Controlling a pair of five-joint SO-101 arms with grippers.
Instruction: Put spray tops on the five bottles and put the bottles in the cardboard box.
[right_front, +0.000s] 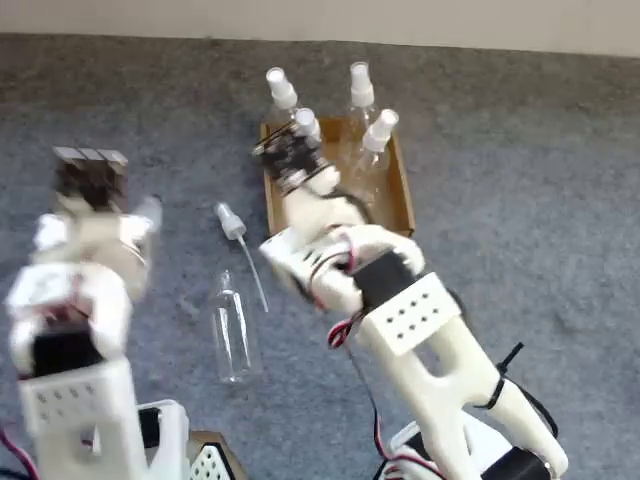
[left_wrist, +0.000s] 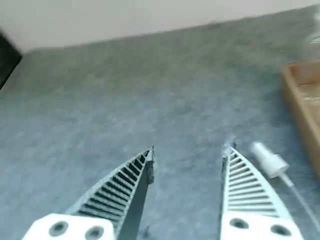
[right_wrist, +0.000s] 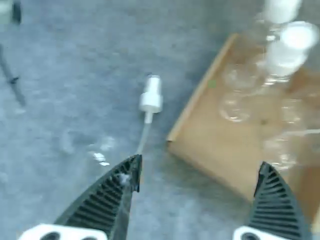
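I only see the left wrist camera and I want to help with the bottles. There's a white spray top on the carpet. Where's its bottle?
Observer: The bottle lies on its side on the carpet, with no top, closer to the arms' bases than the spray top.
Operator: How many are done?
Observer: Four bottles with tops stand in the cardboard box.
Operator: Where's the other arm?
Observer: The right gripper hangs open over the box's near corner.
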